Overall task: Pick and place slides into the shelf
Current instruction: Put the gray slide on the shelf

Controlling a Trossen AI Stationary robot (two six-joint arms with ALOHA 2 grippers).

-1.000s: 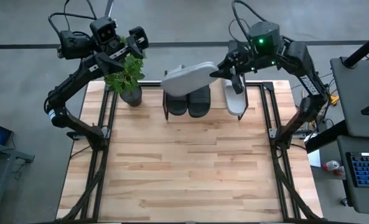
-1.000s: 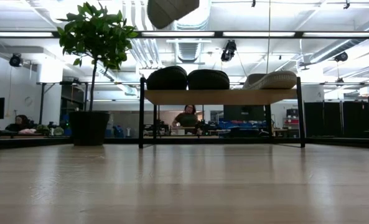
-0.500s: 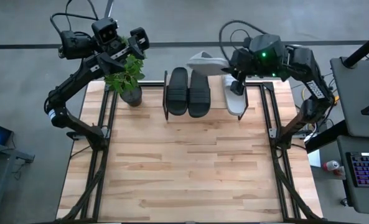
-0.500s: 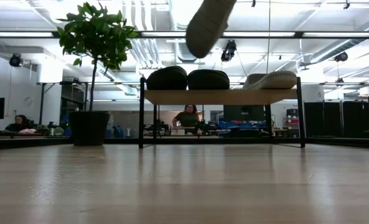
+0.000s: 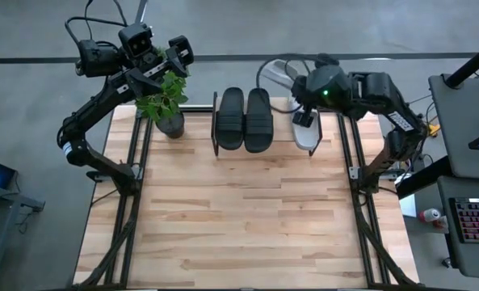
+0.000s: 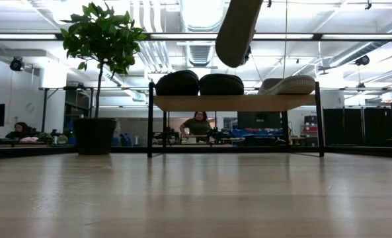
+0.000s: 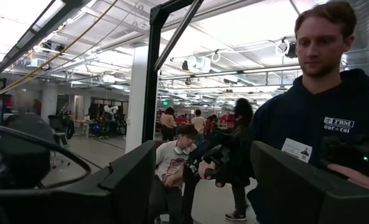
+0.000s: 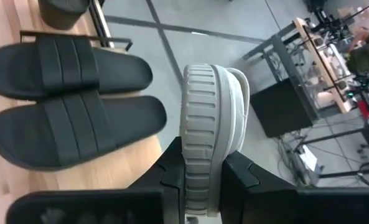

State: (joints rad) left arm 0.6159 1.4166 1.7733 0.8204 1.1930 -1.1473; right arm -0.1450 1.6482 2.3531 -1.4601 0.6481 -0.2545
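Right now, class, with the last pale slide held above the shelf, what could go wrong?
1. The right gripper pinches the pale slide edge-on by its sole; it might slip or twist.
2. The free slot on the shelf lies between the black slides and the shelved pale slide; lowering could knock either.

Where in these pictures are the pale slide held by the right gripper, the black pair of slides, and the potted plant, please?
pale slide (image 8: 204, 130), right wrist view, on its ribbed sole.
black pair of slides (image 5: 245, 120), high view, on the straps where they meet.
potted plant (image 6: 94, 135), low view, on the dark pot.
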